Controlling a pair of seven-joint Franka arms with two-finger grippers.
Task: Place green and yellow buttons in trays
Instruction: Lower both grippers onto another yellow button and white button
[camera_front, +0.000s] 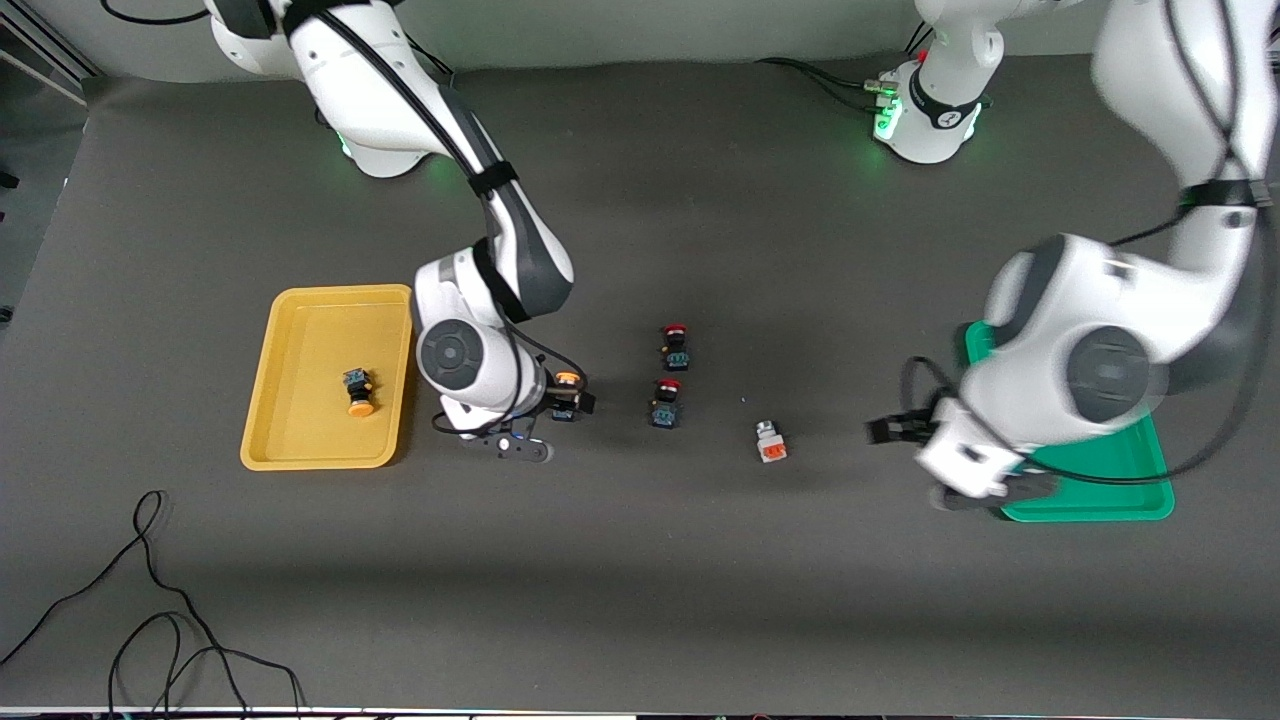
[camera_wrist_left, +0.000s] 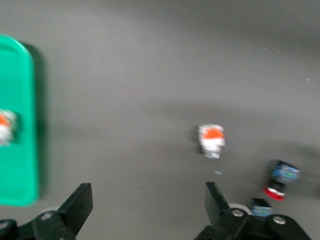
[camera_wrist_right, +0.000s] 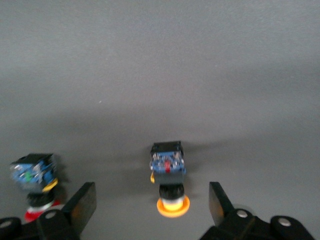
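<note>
Buttons were split between trays and worktop (camera_front: 640, 600): one orange-capped button (camera_front: 358, 391) lay in the yellow tray (camera_front: 262, 400), one white-grey button (camera_wrist_left: 6, 126) in the green tray (camera_front: 1100, 500), while a second orange-capped button (camera_wrist_right: 169, 176) sat between the spread fingers of the right tool (camera_wrist_right: 150, 202) and a second white-grey button (camera_wrist_left: 212, 140) lay ahead of the left tool (camera_wrist_left: 149, 202). The likeliest slip, as I judged it, was the right tool closing off-centre on the small black body and tipping or squirting it sideways, or brushing the red-capped button (camera_wrist_right: 34, 177) just beside one finger. The left tool, over the worktop near the green tray, was also spread wide and held nothing; aiming carelessly, it could catch the two red-capped buttons (camera_wrist_left: 280, 180) close to its target.
</note>
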